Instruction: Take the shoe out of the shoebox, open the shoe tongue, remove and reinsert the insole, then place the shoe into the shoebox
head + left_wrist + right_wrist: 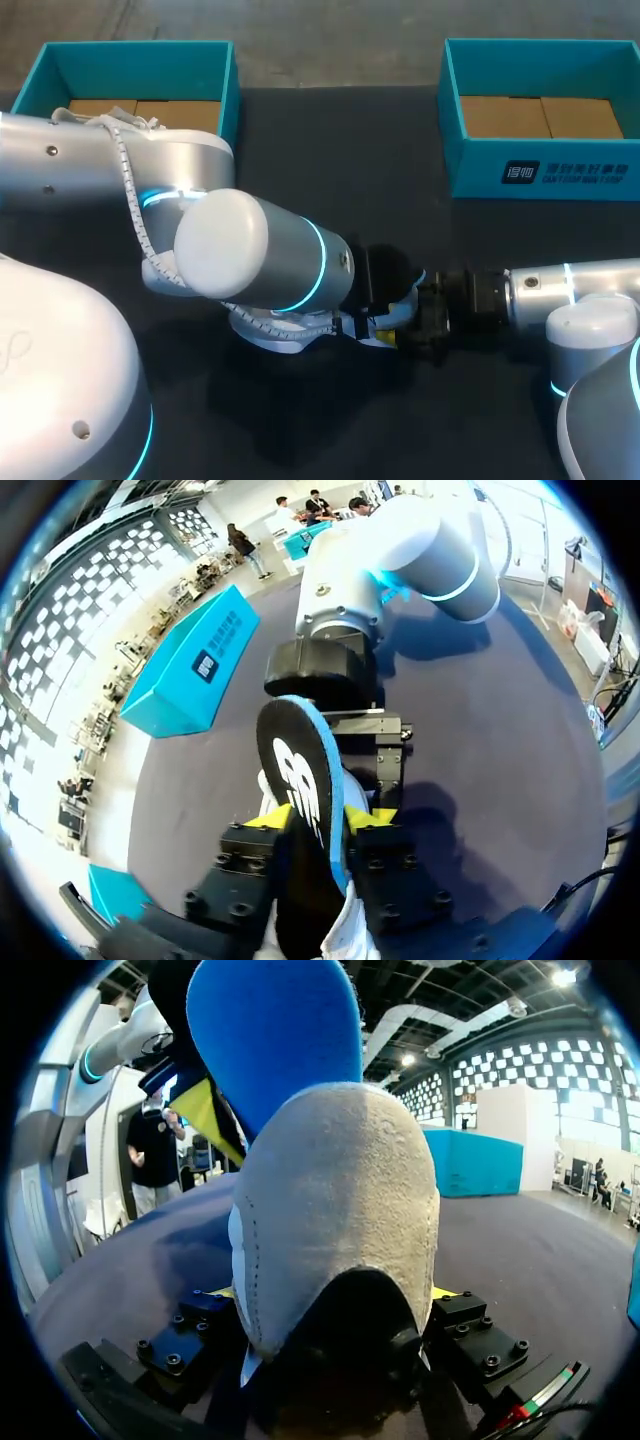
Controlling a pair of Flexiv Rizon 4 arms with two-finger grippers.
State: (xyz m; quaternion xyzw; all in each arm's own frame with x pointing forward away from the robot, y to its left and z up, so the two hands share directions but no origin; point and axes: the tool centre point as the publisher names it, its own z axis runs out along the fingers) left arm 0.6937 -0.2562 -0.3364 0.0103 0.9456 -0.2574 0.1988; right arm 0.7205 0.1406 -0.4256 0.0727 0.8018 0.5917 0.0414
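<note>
A grey suede shoe (pixel 340 1190) with a white sole (pixel 282 336) lies on the dark table in front of me, mostly hidden under my left arm in the head view. My right gripper (pixel 335 1295) comes in from the right and is shut on one end of the shoe, a finger on each side. A blue-backed insole (pixel 300 765) with a black top and white logo stands up out of the shoe. My left gripper (pixel 312 818) is shut on the insole's edge, directly facing the right gripper (pixel 408 325).
One teal shoebox (pixel 225 85) sits at the back left and another (pixel 540 165) at the back right, both with cardboard inside. My left arm's elbow (pixel 250 250) hangs over the table's middle.
</note>
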